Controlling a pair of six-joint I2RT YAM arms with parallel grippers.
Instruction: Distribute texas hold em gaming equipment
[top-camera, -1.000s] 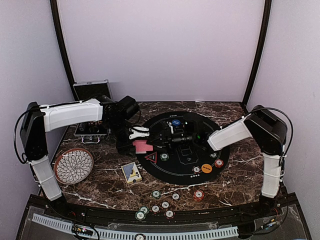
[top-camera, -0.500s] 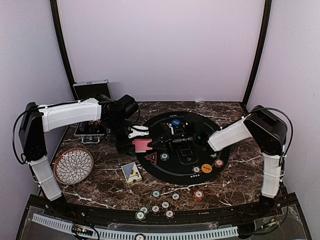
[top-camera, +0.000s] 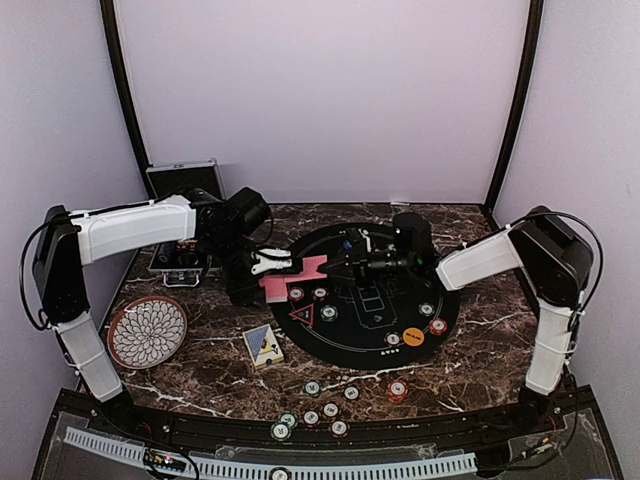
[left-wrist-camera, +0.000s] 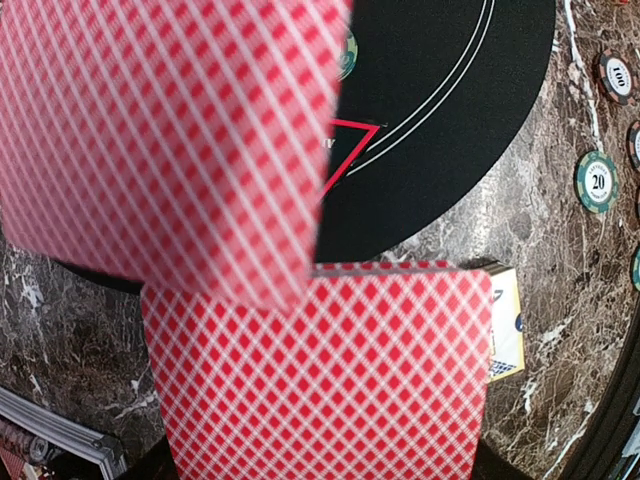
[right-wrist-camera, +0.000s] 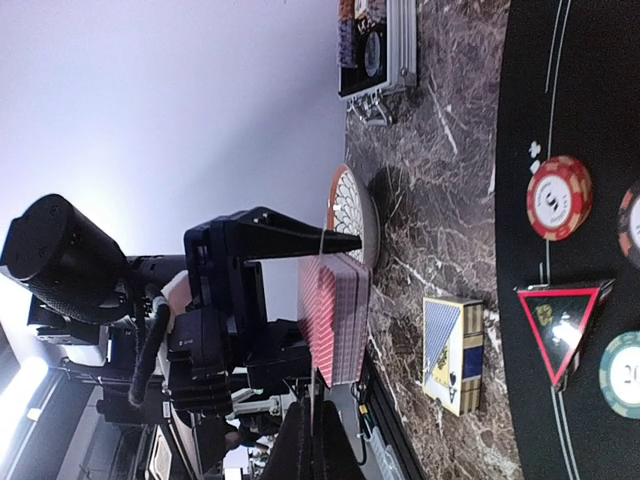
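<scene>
Right pincer (top-camera: 333, 268) was clamped on single card (left-wrist-camera: 170, 140), left pincer (top-camera: 272, 272) on deck (left-wrist-camera: 320, 375), both above left edge of mat (top-camera: 370, 335). Blur hid whether card was free; second card might drag out if pulled fast, spilling onto chips (top-camera: 328, 313).

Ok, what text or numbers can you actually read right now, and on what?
"20": on the green chip on the marble, left wrist view.
"100": on the dark chip just beyond it, read at an angle.
Red triangle: emblem inside, too blurred to read.
Red chip: centre marking reads "5".
Orange disc and the print on the black mat: too small.
Card box: nothing legible.
</scene>
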